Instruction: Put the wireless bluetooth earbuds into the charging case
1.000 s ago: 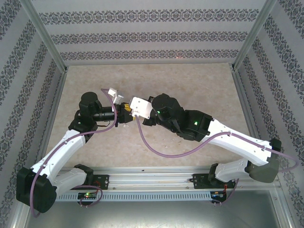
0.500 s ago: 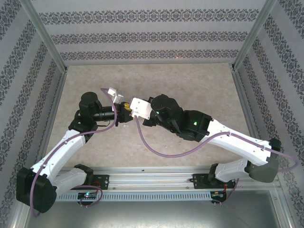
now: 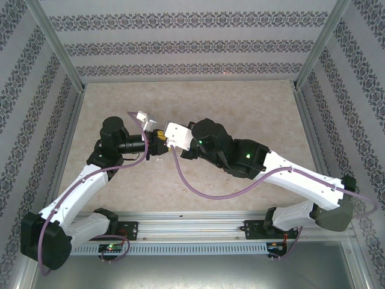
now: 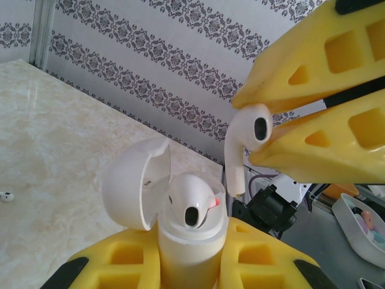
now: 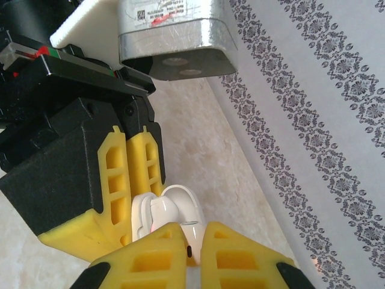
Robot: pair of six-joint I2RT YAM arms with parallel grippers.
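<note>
Looks like the left hand (image 4: 189, 259) is clamped on the charging case (image 4: 180, 235), holding it upright with the lid (image 4: 135, 180) open and the first earbud (image 4: 192, 201) already seated, presumably so the right hand (image 4: 255, 129), pinched on the second earbud (image 4: 236, 162) just above the case, can drop it straight in.

the left gripper (image 4: 191, 259) and right gripper (image 4: 255, 129) meet above the table (image 3: 240, 108), left of its middle, the left arm reaching in from the left and the right arm from the right. in the left wrist view the charging case (image 4: 187, 244) stands upright between the left gripper's fingers, its lid (image 4: 135, 183) swung over to the left. the first earbud (image 4: 191, 201) sits in the case. the second earbud (image 4: 248, 135) is pinched between the right gripper's fingers, above and to the right of the case, apart from it. a small piece (image 4: 6, 195) lies on the table far to the left
</note>
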